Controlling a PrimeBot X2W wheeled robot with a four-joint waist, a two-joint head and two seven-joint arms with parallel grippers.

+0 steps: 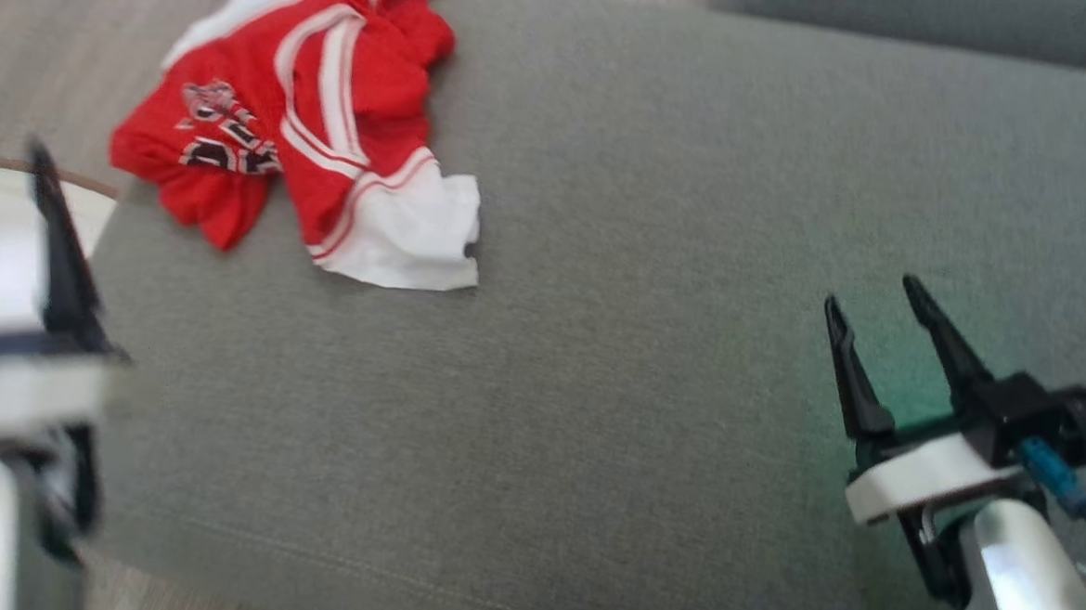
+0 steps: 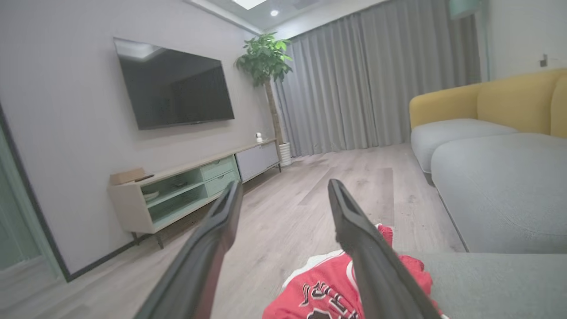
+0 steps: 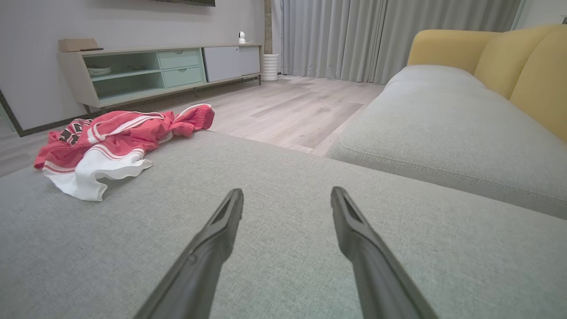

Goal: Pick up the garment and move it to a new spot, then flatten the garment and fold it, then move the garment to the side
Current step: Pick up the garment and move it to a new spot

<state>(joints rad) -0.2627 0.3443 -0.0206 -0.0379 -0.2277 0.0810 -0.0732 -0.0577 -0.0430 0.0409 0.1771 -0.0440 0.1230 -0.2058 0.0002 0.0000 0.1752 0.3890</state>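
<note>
The red-and-white garment (image 1: 311, 140) is lying crumpled at the far left corner of the grey sofa (image 1: 653, 271), the left gripper (image 2: 283, 188) is just beside it with jaws spread and empty, and the right gripper (image 1: 868, 293) is well apart over bare cushion, also released, gripping nothing.

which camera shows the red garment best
The right wrist view: the whole red garment lies crumpled on the grey sofa, sharp, with nothing in front. The head view shows it from above, but blurred and cut off at the top edge. The left wrist view catches a corner, partly behind the left end effector.
</note>
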